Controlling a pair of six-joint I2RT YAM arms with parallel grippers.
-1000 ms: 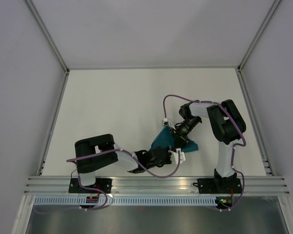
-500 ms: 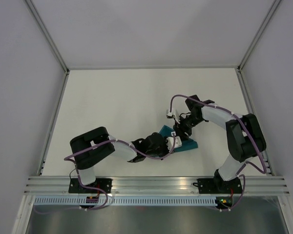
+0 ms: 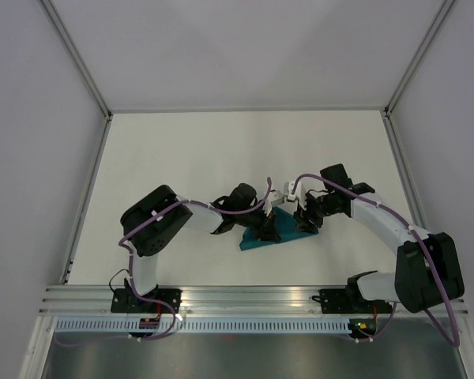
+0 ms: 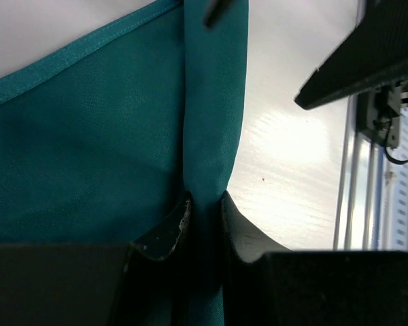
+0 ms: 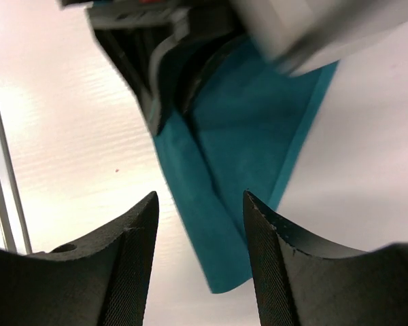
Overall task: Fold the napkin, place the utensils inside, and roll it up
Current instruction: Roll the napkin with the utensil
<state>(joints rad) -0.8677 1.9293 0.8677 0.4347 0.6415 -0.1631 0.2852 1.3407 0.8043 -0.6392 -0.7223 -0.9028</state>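
The teal napkin (image 3: 287, 232) lies bunched into a folded wedge on the white table, near the front middle. My left gripper (image 3: 264, 228) reaches in from the left and is shut on a raised fold of the napkin (image 4: 211, 136); the cloth runs straight up between its fingers (image 4: 164, 234). My right gripper (image 3: 302, 219) hovers just right of the cloth, open, with the napkin's (image 5: 251, 136) loose corner lying on the table below its fingertips (image 5: 137, 224). The left gripper (image 5: 166, 75) shows beyond them in the right wrist view. The utensils are out of view.
An aluminium rail (image 3: 253, 298) runs along the near table edge, also seen as the rail (image 4: 357, 176) in the left wrist view. Grey enclosure walls and frame posts (image 3: 83, 213) bound the white table (image 3: 221, 150) on three sides.
The right gripper has opened, let go of the napkin and drawn back to the right. The left gripper has turned, keeping its pinched fold roughly in place.
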